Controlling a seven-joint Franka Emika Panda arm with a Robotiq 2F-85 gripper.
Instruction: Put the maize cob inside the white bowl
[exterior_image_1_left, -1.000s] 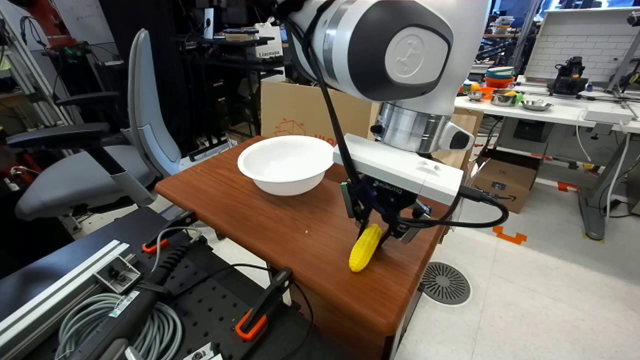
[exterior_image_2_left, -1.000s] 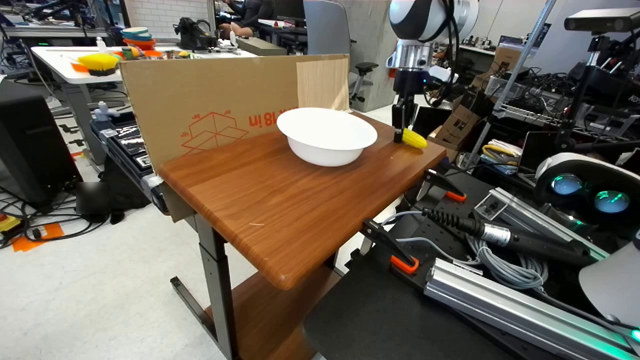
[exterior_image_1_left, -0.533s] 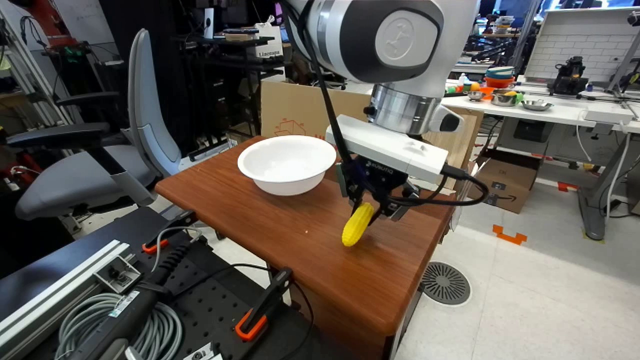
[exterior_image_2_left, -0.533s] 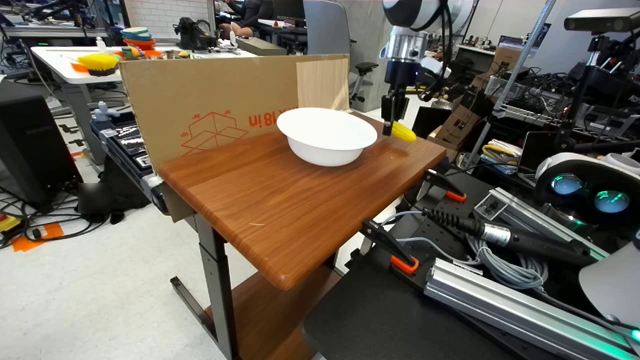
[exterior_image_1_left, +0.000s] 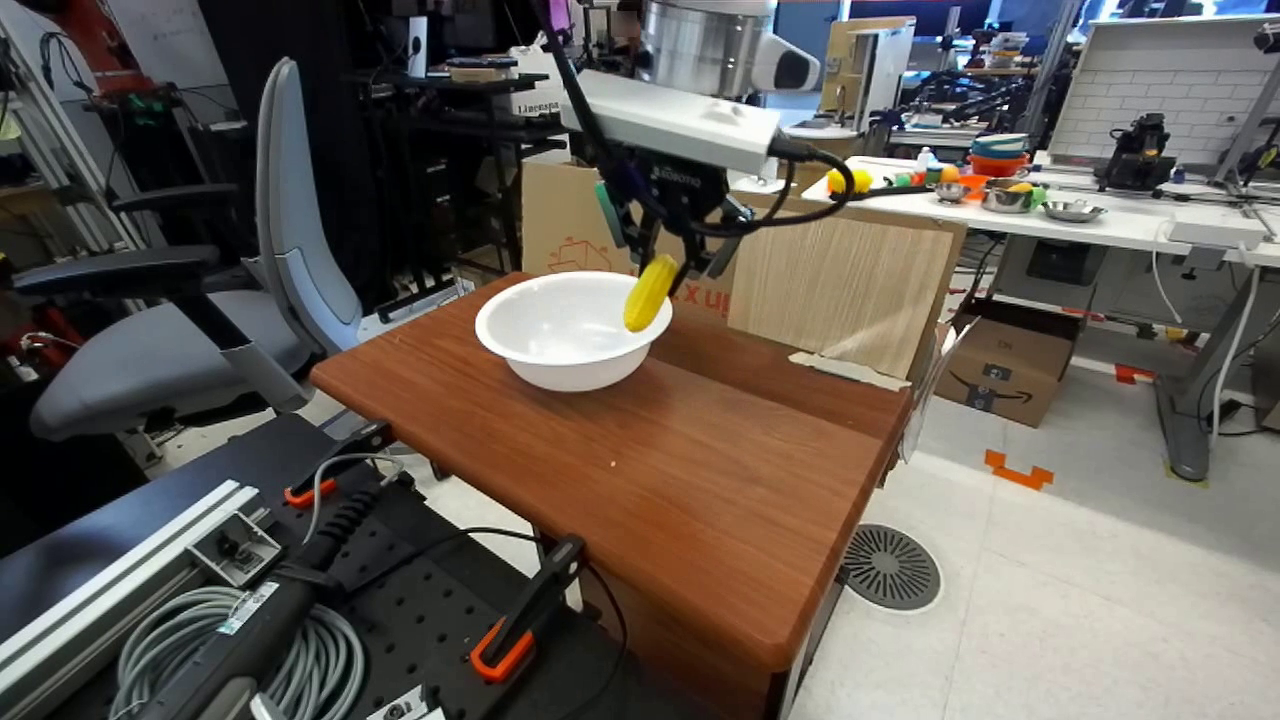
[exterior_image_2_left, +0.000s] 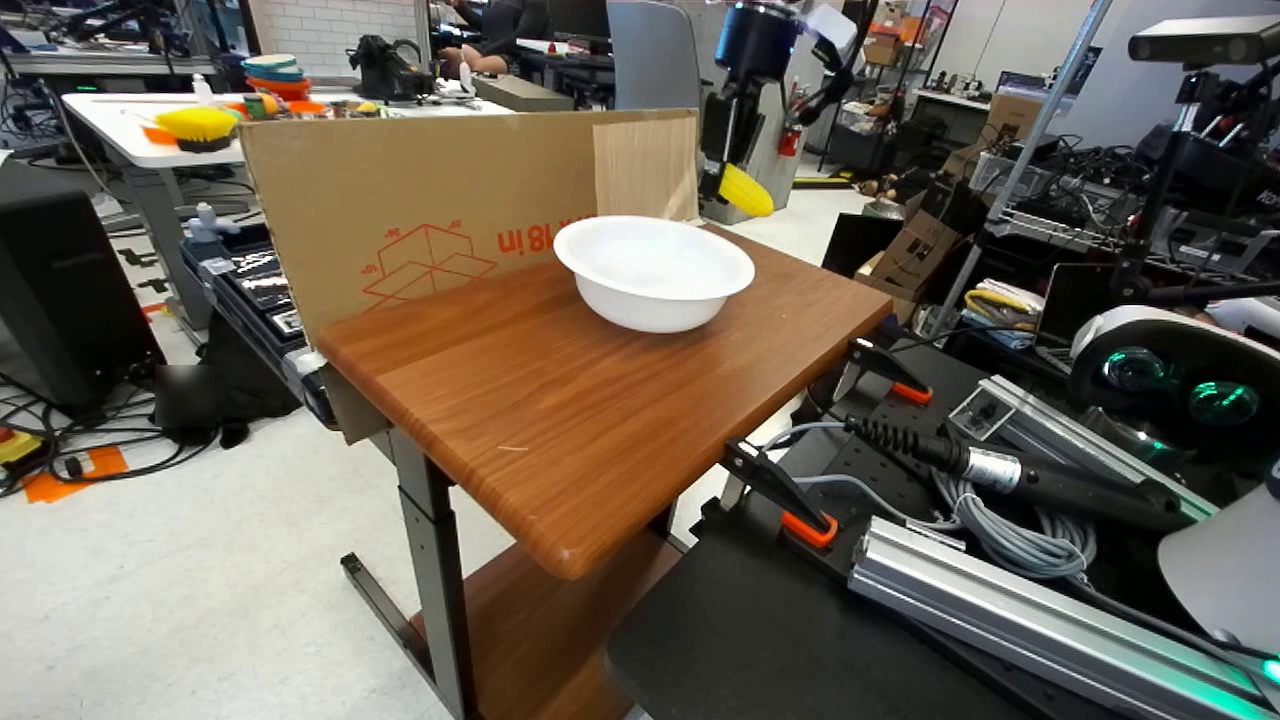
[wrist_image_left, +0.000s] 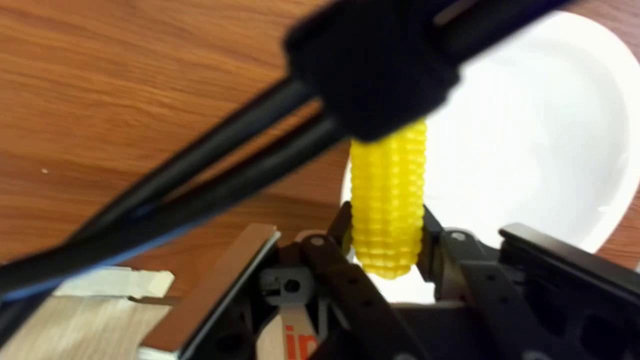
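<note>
The maize cob (exterior_image_1_left: 649, 295) is bright yellow and tilted, held in the air in both exterior views; it also shows in an exterior view (exterior_image_2_left: 747, 192). My gripper (exterior_image_1_left: 662, 277) is shut on it near one end. In the wrist view the two black fingertips (wrist_image_left: 386, 230) press on both sides of the cob (wrist_image_left: 387, 200), whose far end is hidden behind a black cable. The white bowl (exterior_image_1_left: 570, 374) stands upright on the table, also seen in an exterior view (exterior_image_2_left: 650, 306). In the wrist view the cob overlaps the edge of the bowl (wrist_image_left: 505, 145), higher than its rim.
The brown table (exterior_image_2_left: 560, 400) carries the bowl. A cardboard panel (exterior_image_2_left: 420, 190) stands along one table edge, with a wood-patterned piece (exterior_image_1_left: 840, 290) on it. Black clamps with orange ends (exterior_image_1_left: 530, 620) grip the opposite edge. A cable (wrist_image_left: 200, 190) crosses the wrist view.
My gripper has lifted the cob off the table and carried it up and across to the bowl's rim. The bowl has not moved.
</note>
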